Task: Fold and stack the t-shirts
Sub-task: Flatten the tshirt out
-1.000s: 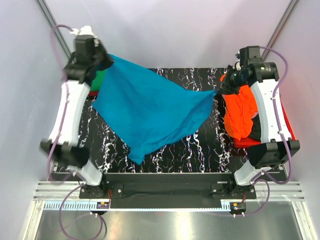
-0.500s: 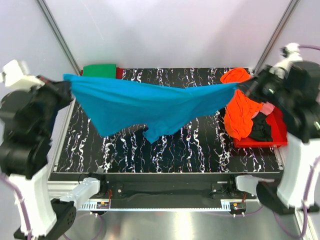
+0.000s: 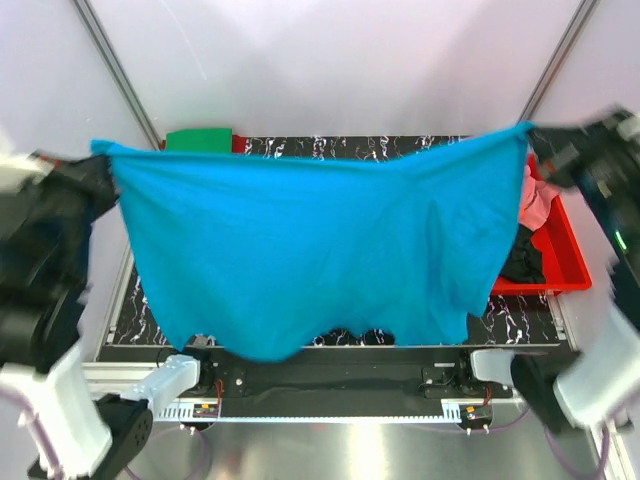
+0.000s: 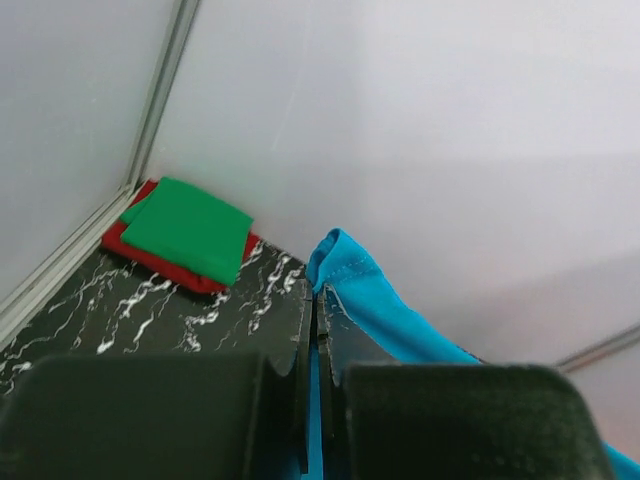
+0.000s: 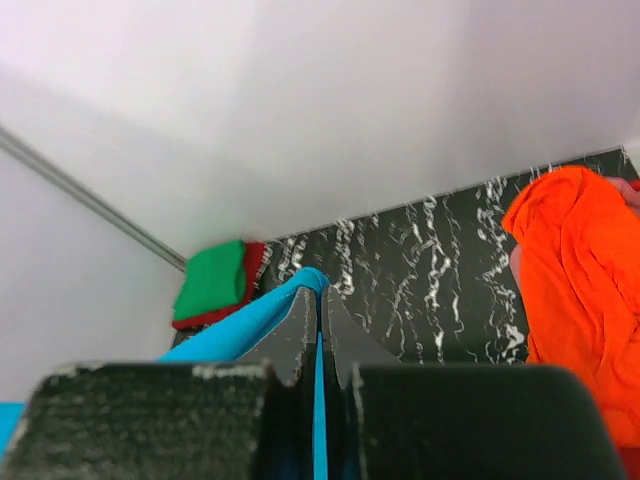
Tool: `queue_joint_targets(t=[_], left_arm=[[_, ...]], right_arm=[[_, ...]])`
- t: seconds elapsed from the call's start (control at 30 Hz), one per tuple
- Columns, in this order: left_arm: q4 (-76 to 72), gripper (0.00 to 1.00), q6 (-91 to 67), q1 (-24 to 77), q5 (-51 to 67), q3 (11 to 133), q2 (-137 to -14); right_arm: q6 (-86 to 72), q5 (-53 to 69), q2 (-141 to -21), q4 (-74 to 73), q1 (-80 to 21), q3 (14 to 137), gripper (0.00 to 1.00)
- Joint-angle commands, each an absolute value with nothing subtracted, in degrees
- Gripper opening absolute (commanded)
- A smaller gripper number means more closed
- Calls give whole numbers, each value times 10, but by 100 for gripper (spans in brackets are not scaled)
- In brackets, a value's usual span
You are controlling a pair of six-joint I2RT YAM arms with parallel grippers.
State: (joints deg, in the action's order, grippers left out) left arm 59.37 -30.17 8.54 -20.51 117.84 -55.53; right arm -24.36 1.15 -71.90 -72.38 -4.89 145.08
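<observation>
White walls ring the marbled desk (image 3: 350,148); across mid-frame the teal t-shirt (image 3: 300,250) hangs spread, limp and light, best held by its top corners. Left wrist: left pincer (image 4: 318,295) pinches its hem. Right wrist: right pincer (image 5: 320,305) likewise.

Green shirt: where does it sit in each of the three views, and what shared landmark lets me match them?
Top external: green shirt at the table's far left corner, just above the stretched teal shirt's top edge.
Left wrist: left of centre, folded on a red shirt.
Right wrist: lower left, beside the teal shirt's edge.
Shared landmark: the red shirt under it, showing in all three.
</observation>
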Motion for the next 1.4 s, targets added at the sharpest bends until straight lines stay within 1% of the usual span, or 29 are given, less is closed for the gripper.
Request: queue_joint_targets(t=[0.0, 0.07, 0.17, 0.23, 0.27, 0.3, 0.33, 0.37, 0.4, 0.43, 0.47, 0.5, 0.53, 0.57, 0.6, 0.63, 0.67, 0.7, 0.77, 0.8, 0.87, 0.9, 0.97, 1.0, 1.07, 1.17, 1.3, 1.37], left_arm=[[556, 0, -324, 80, -278, 1126, -652], [519, 0, -335, 55, -270, 1079, -687], [480, 0, -369, 17, -222, 1013, -730], [427, 0, -389, 5, -200, 943, -771], [407, 0, -399, -4, -195, 922, -785], [370, 0, -409, -19, -172, 896, -825], [356, 0, -410, -26, -164, 894, -850], [352, 2, -409, -31, -163, 898, -882], [347, 9, -399, -33, -146, 919, -942], [348, 32, -389, -39, -135, 938, -980], [354, 50, -383, -40, -99, 961, -1014], [368, 61, -369, -41, -71, 1018, -1079], [385, 72, -360, -40, -56, 1054, -1105], [408, 75, -354, -34, -58, 1090, -1122], [427, 82, -336, -29, -61, 1129, -1134], [431, 90, -327, -16, -66, 1137, -1133], [437, 92, -320, -10, -92, 1136, -1120], [439, 93, -313, -4, -100, 1110, -1108], [439, 93, -319, 10, -101, 1063, -1053], [434, 93, -331, 12, -98, 999, -1034], [421, 92, -344, 22, -72, 928, -978], [407, 91, -355, 25, -63, 859, -960], [394, 91, -366, 37, -32, 797, -920], [390, 90, -378, 40, -31, 749, -910], [369, 90, -386, 58, -18, 682, -882], [348, 90, -398, 71, -7, 630, -882], [330, 89, -402, 73, -4, 615, -939], [328, 89, -393, 72, -13, 634, -965]], right_arm=[[-228, -28, -880, -704, -49, 1453, 0], [-220, -32, -930, -692, -49, 1462, 0], [-210, -33, -1071, -676, -49, 1507, 0], [-209, -32, -1133, -671, -50, 1566, 0], [-210, -26, -1191, -656, -51, 1581, 0], [-212, -22, -1221, -650, -52, 1613, 0], [-214, -29, -1249, -634, -52, 1624, 1], [-214, -26, -1296, -622, -53, 1629, 6], [-215, -19, -1316, -609, -54, 1629, 20], [-217, -11, -1334, -592, -53, 1631, 74], [-224, -5, -1366, -590, -54, 1636, 92], [-226, -2, -1375, -591, -54, 1645, 99], [-228, -4, -1375, -593, -56, 1639, 100], [-231, -7, -1368, -592, -58, 1628, 100], [-229, -11, -1359, -592, -61, 1598, 100], [-226, -25, -1346, -592, -71, 1576, 100], [-220, -34, -1314, -592, -76, 1550, 100], [-220, -40, -1297, -592, -83, 1488, 100], [-224, -27, -1248, -591, -102, 1415, 100], [-228, -21, -1231, -590, -108, 1335, 100], [-248, 19, -1193, -576, -122, 1255, 99], [-257, 53, -1180, -543, -126, 1172, 98], [-285, 88, -1150, -501, -130, 1095, 98], [-295, 102, -1144, -480, -131, 1036, 98], [-310, 133, -1148, -447, -131, 1008, 98], [-305, 147, -1185, -446, -131, 1012, 98], [-298, 150, -1238, -448, -127, 1041, 98], [-299, 150, -1266, -452, -122, 1050, 98]])
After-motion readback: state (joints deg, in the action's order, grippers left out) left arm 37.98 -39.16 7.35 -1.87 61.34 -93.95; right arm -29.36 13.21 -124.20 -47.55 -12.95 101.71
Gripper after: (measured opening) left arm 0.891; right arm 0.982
